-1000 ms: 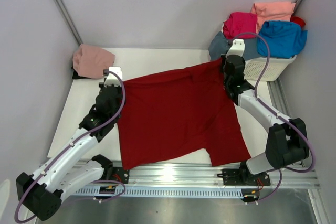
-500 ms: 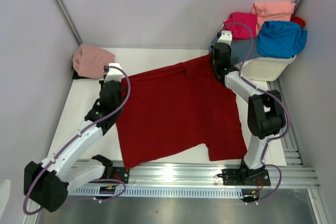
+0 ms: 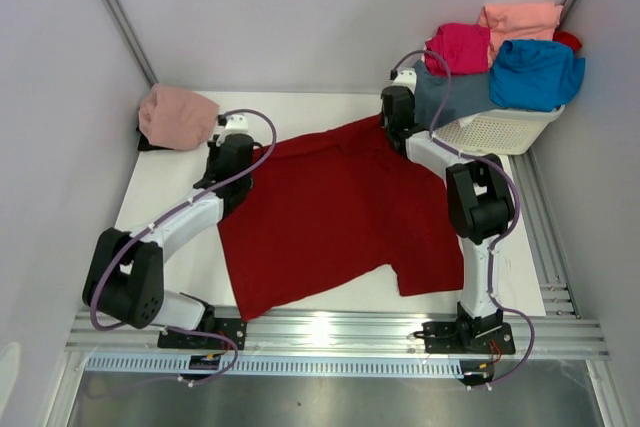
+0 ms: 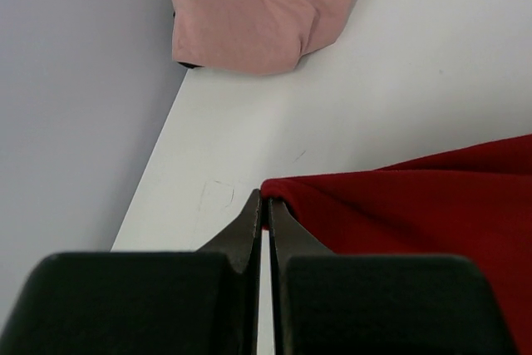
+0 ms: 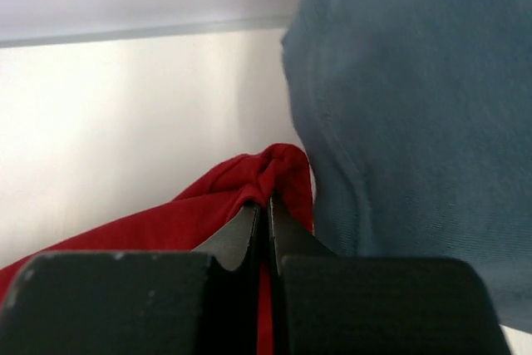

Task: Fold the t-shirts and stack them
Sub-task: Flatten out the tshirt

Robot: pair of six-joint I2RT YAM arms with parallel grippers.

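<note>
Note the dark red t-shirt [image 3: 330, 207] spread flat on the desk [image 3: 300, 112], its far edge drawn out between your two arms. Your left end effector [image 4: 264, 205] is clamped on one far corner. Your right end effector [image 5: 266, 205] pinches the other, just beside the slate grey-blue t-shirt [image 5: 399, 122]. The held edge runs left-near to right-far; the body trails toward the arm bases, about equally near to both arms.

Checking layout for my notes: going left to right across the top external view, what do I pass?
dusty pink t-shirt → left end effector → dark red t-shirt → right end effector → magenta t-shirt → bright blue t-shirt
</note>
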